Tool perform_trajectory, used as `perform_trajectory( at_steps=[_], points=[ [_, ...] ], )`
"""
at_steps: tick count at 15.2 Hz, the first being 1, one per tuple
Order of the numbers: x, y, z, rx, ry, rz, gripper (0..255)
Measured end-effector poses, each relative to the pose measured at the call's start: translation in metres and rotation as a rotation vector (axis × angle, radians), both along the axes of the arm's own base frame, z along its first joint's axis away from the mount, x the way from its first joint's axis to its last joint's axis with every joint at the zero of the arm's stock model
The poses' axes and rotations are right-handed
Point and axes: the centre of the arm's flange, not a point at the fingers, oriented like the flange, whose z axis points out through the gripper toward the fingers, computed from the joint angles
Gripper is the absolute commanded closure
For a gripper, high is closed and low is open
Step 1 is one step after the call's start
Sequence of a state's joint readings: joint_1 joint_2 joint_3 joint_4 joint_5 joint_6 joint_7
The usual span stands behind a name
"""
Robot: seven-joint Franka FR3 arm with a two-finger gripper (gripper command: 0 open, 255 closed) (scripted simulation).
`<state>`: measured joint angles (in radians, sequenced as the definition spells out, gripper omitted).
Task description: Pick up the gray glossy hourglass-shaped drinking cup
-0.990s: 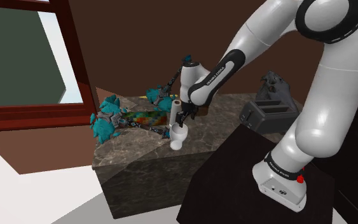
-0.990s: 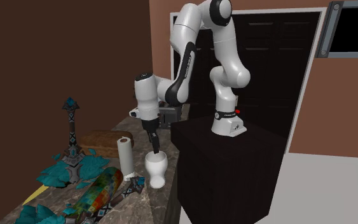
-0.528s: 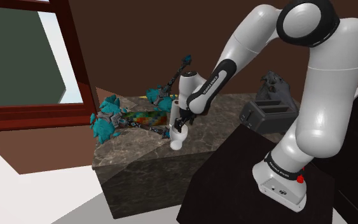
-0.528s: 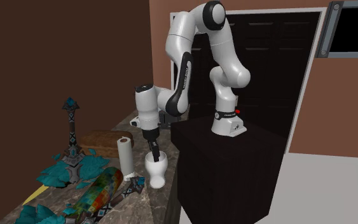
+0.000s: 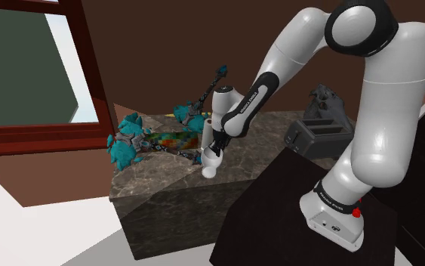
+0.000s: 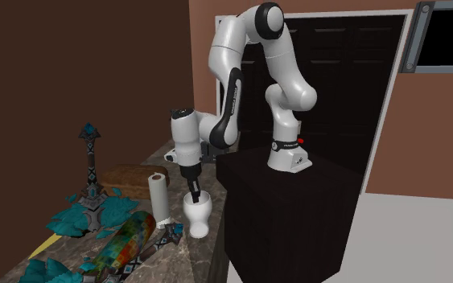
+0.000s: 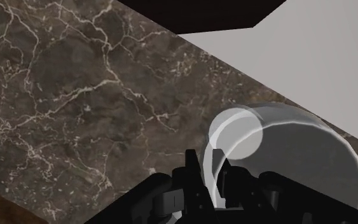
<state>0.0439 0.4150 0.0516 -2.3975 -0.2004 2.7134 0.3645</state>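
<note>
White to pale grey and glossy, a waisted drinking cup [image 6: 197, 219] is standing upright on a dark, white-veined marble table [image 7: 75, 95]. It is sitting close to the table edge that faces the black box stand [image 6: 289, 217]. From these angles it is hard to tell whether the cup's foot is resting on the marble or sitting just clear of it.

A white arm [image 6: 232, 72] is bending down from the stand and pointing its black tool [image 7: 208, 168] straight down into the cup's mouth. In the wrist view the fingers [image 7: 192, 168] are standing on either side of the cup's thin wall, one inside the rim and one outside. They are drawn close together and seem to be clamping that wall between them. The cup's round opening is curving away beside the tool, with grey floor [image 7: 336, 63] showing past the table's edge.

In the second exterior view, a white paper towel roll [image 6: 158, 197] is standing upright just beside the cup, on the side away from the stand. A brown wooden block [image 6: 128, 177] is lying behind the roll. Teal leafy pieces [image 6: 96, 213] and a multicoloured bottle-like object [image 6: 125, 245] are lying further along the table. In the shoulder view, a dark grey toaster [image 5: 312, 136] is sitting on the table behind the arm, well apart from the cup.
</note>
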Motion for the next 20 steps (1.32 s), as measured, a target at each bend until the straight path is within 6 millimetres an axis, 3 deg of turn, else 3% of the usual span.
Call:
perform_trajectory(
  at_steps=[6, 20],
  points=[
    [0.0, 0.0, 0.006, -0.001, 0.001, -0.001, 255],
    [-0.001, 0.0, 0.076, -0.001, 0.001, -0.001, 255]
  ],
)
